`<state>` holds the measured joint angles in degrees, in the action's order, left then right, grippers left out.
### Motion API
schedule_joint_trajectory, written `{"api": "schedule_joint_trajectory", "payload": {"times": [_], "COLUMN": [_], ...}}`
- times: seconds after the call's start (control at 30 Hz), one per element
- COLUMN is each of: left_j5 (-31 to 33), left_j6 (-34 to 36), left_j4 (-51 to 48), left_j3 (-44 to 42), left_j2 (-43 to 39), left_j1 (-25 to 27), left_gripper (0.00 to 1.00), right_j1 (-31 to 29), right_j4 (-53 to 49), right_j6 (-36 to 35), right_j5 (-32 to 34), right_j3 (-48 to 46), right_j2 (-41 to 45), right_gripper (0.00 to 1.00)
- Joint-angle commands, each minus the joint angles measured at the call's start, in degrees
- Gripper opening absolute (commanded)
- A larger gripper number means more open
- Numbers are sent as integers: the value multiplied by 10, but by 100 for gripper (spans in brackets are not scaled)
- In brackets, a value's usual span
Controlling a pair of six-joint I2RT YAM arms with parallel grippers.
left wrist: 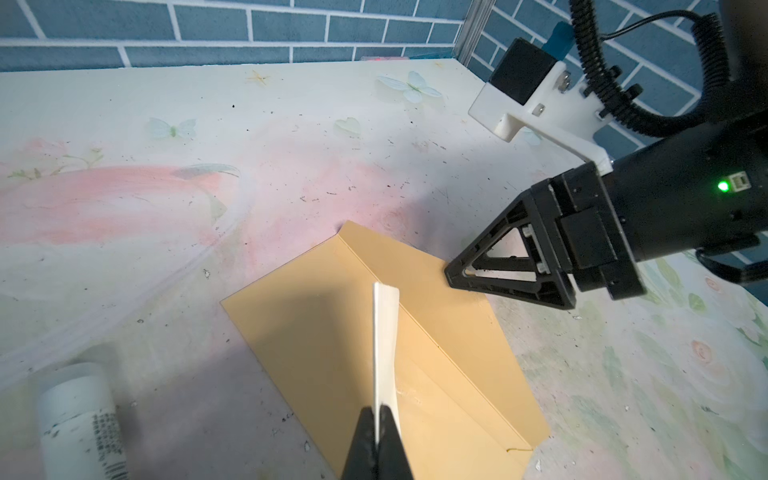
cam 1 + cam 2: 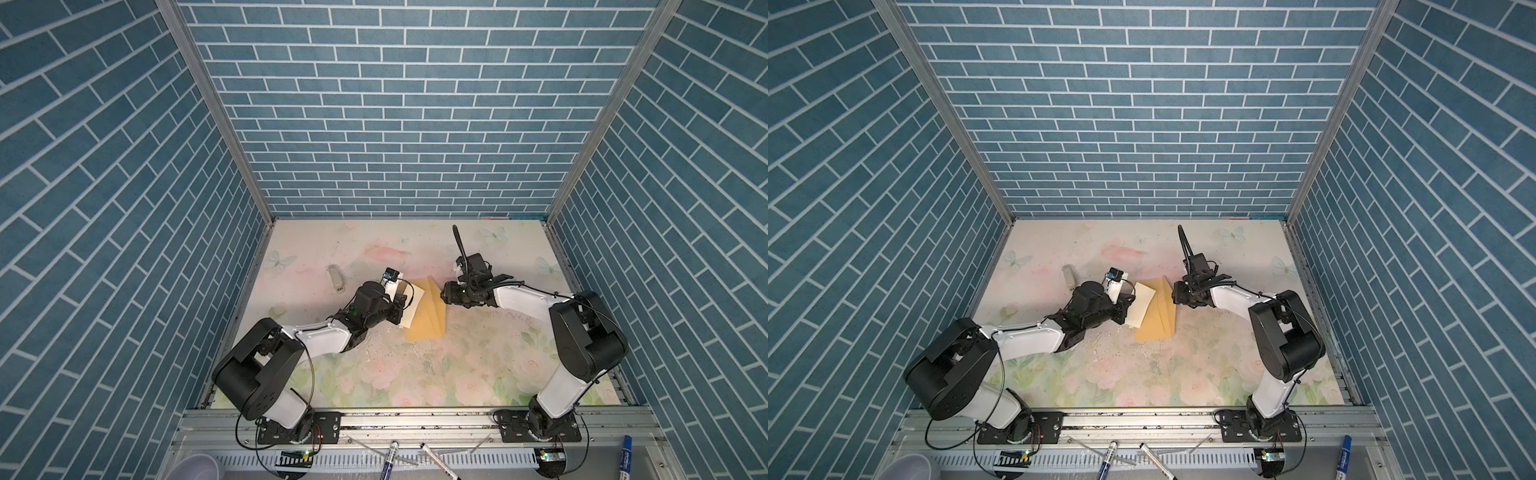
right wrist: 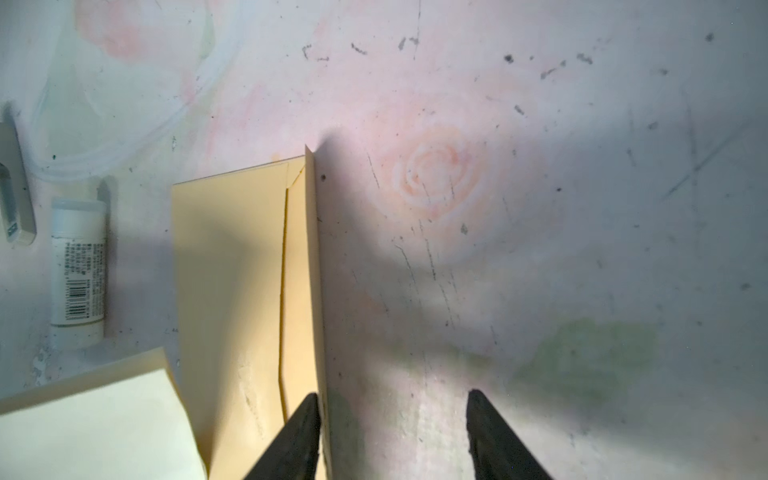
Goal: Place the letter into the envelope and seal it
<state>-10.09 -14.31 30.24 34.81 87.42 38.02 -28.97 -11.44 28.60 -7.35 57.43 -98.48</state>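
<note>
Both top views: the envelope (image 2: 428, 322) (image 2: 1158, 322) lies flat near the middle of the table (image 2: 415, 374), flap (image 3: 305, 257) unfolded and raised toward the right gripper (image 3: 392, 399). The left gripper (image 1: 377, 415) is clenched on one edge of the letter (image 1: 386, 340), holding it edge-on above the envelope. The right gripper's jaws stand apart with nothing between them; one finger (image 3: 305, 419) sits at the flap's edge, contact uncertain. A glue stick (image 3: 77, 270) lies beside the envelope.
</note>
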Motion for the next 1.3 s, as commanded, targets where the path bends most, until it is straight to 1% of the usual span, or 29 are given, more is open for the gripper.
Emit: {"api": "schedule_joint_trajectory", "payload": {"times": [0.0,0.23,0.87,1.17,1.27], "left_j5": [5,2,2,4,3], "left_j6": [9,8,6,5,1], "left_j4": [-12,-14,-18,-30,-36], "left_j3": [13,18,19,24,28], "left_j2": [7,8,7,-10,-25], "left_j1": [3,3,3,3,3], "left_gripper": [0,0,0,0,0], "right_j1": [1,-8,-59,-73,-75], "right_j4": [-40,-70,-158,-181,-184], "right_j6": [-31,-49,-90,-89,-88], "right_j5": [46,78,181,204,201], "right_j3": [32,47,112,134,142], "right_j2": [-9,-32,-97,-118,-121], "right_gripper": [57,57,58,59,59]}}
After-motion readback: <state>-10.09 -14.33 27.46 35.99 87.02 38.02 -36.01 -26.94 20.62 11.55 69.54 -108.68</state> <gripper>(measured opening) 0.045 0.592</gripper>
